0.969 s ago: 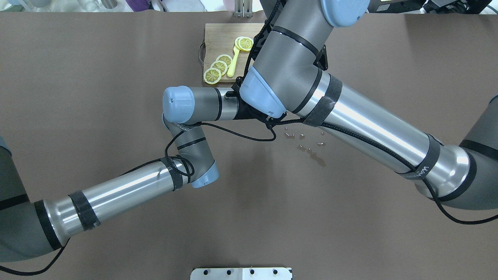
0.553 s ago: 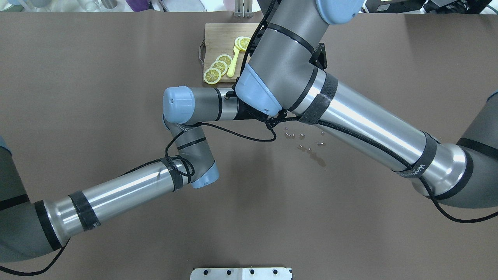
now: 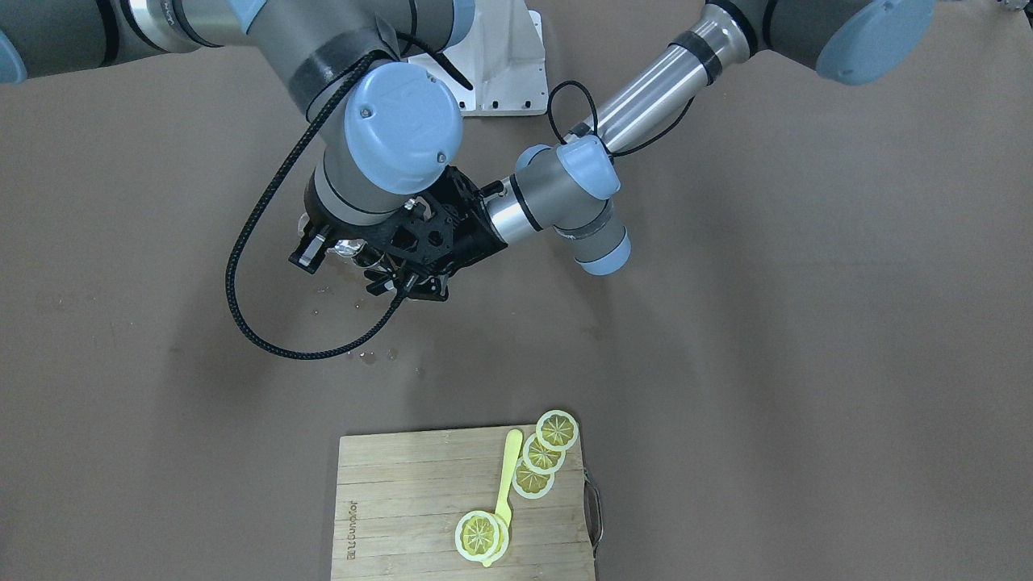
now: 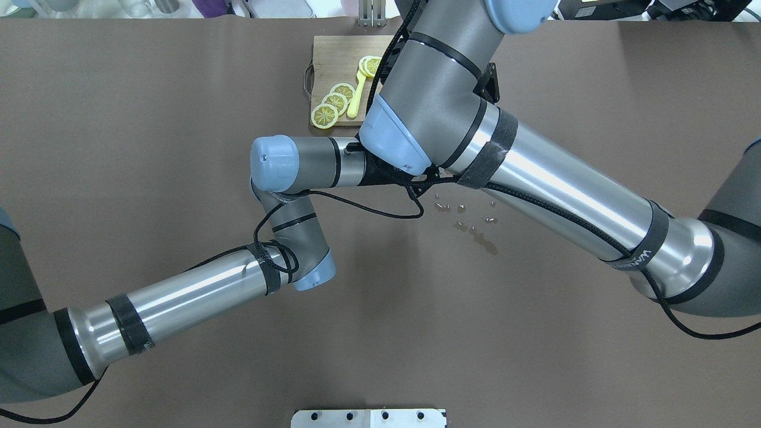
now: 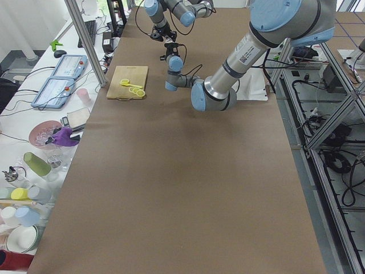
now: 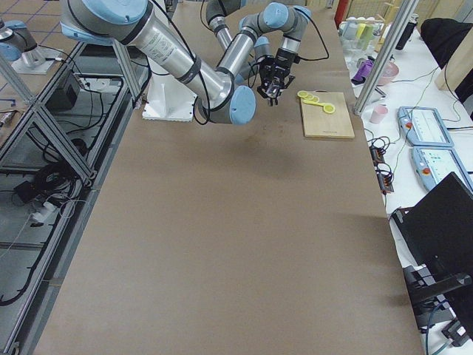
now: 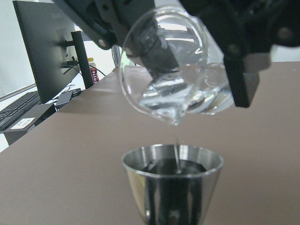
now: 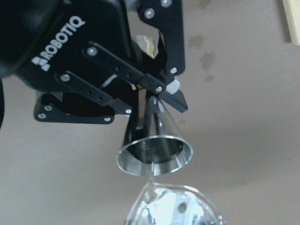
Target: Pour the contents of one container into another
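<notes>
Left gripper (image 8: 152, 101): mine, raised over the table on my side of the cutting board (image 3: 403, 500); its fingers are closed narrow on the lower body of the steel cup (image 7: 172, 180).
Steel cup: upright in that grip, mouth up, dark liquid inside; on my side of the board, off the table.
Stream (image 7: 176, 140): a thin thread of clear liquid that falls from the lip of the glass vessel (image 7: 171, 70) into the cup's mouth.
Glass vessel: directly above the cup, tipped with its lip down, some clear liquid pooled at the low side.
Right gripper (image 3: 343, 254): mine, clamped on the glass vessel, one black finger on each side of it.
Wet spots (image 4: 475, 229): scattered on the brown table on my side of the board, toward my right.
Cutting board: wooden, flat at the far edge of the table, its metal handle on my left.
Lemon slices (image 3: 542, 453): four on the board, three overlapping in a row, one apart.
Spoon (image 3: 506, 476): yellow, on the board, its bowl under the lone slice.
</notes>
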Tool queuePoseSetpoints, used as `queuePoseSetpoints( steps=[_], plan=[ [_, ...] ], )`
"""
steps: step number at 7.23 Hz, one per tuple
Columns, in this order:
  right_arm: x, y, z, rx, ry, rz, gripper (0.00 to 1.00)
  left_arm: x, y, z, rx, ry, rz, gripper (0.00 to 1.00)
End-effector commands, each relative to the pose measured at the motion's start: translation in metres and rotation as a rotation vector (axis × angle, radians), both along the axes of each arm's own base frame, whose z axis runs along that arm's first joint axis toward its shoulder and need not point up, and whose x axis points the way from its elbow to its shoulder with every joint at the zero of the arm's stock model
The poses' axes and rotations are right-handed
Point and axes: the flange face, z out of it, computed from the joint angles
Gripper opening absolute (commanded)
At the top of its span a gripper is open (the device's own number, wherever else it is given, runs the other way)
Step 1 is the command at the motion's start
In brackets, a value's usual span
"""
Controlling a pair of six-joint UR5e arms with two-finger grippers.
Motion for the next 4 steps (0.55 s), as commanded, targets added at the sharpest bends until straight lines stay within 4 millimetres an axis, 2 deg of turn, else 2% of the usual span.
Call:
queuePoseSetpoints(
  steps=[1,3,4],
  plan=[
    [0.006,0.003,-0.008,0.019,-0.024,0.003,0.00,0.002,0.002,0.000,0.000,0.000,0.004,0.00],
    [0.020,0.010,-0.012,0.041,-0.055,0.012,0.00,0.002,0.002,0.000,0.001,0.000,0.002,0.00],
    [0.025,0.016,-0.006,0.058,-0.073,0.019,0.00,0.002,0.002,0.000,-0.001,0.000,0.002,0.00]
  ],
)
